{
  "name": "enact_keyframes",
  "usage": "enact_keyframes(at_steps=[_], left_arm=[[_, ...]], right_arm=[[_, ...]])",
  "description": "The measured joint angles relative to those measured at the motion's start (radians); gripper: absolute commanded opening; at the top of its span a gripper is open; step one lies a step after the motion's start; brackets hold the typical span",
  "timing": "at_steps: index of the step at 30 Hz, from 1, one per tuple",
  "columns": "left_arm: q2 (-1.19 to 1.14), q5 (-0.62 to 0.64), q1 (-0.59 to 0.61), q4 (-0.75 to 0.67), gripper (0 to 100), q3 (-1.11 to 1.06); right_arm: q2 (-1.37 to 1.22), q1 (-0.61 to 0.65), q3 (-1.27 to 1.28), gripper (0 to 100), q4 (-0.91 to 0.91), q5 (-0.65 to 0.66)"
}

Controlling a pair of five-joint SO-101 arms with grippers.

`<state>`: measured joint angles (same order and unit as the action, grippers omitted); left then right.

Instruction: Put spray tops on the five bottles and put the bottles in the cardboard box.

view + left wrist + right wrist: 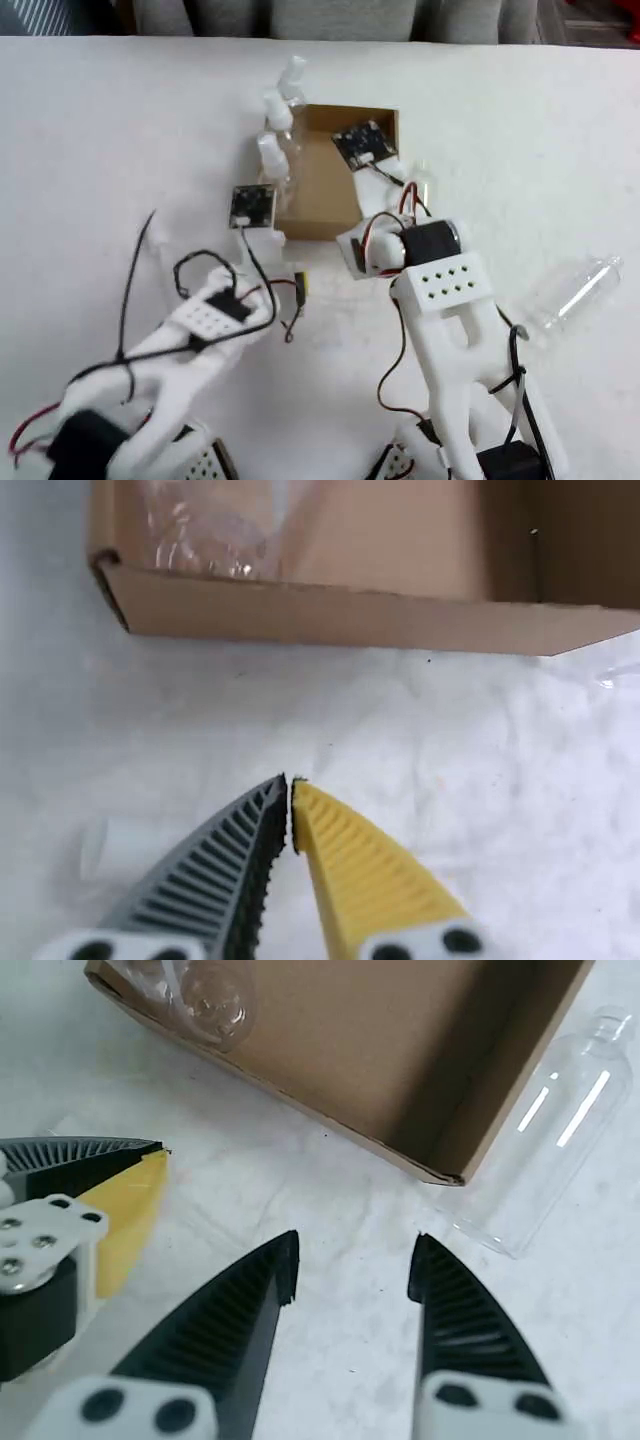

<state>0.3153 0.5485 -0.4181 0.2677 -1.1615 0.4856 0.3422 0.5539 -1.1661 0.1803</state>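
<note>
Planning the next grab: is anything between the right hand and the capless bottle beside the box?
Nothing visible does. Bare table lies between the open right hand and the bottle by the corner of the box; the left hand sits aside.

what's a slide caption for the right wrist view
Open right gripper above the table near the cardboard box, a capless clear bottle lying beside it.

Can't see all of the cardboard box [325, 190] from above, patches tucked under two circuit boards [252, 205]. Can't count the bottles [277, 140] smeared together along its wall. Can't name that pale blur [125, 845] beside the left fingers [215, 865]. Loses the box's far end past both wrist views' edges.
</note>
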Motion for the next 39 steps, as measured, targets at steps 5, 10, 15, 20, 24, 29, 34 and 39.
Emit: enact_keyframes(at_steps=[5, 10, 15, 20, 24, 29, 34, 39], left_arm=[[-0.058, -0.005, -0.02, 0.06, 2, 0.035], [-0.058, -0.13, -0.061, 0.341, 2, 0.133], [-0.063, -0.316, -0.06, 0.651, 2, 0.198], [-0.063, -0.362, -0.018, 0.715, 2, 0.229], [-0.063, -0.319, 0.041, 0.715, 2, 0.27], [-0.025, -0.284, 0.1, 0.75, 2, 0.278], [0.203, -0.279, 0.118, 0.781, 2, 0.216], [0.408, -0.279, 0.117, 0.724, 7, 0.031]], right_arm=[[0.0, 0.0, 0.0, 15.9, 0.0, 0.0], [0.0, 0.0, 0.0, 15.9, 0.0, 0.0], [0.0, 0.0, 0.0, 15.9, 0.0, 0.0], [0.0, 0.0, 0.0, 15.9, 0.0, 0.0], [0.0, 0.0, 0.0, 15.9, 0.0, 0.0], [0.0, 0.0, 0.0, 15.9, 0.0, 0.0], [0.0, 0.0, 0.0, 15.9, 0.0, 0.0], [0.0, 0.0, 0.0, 15.9, 0.0, 0.018]])
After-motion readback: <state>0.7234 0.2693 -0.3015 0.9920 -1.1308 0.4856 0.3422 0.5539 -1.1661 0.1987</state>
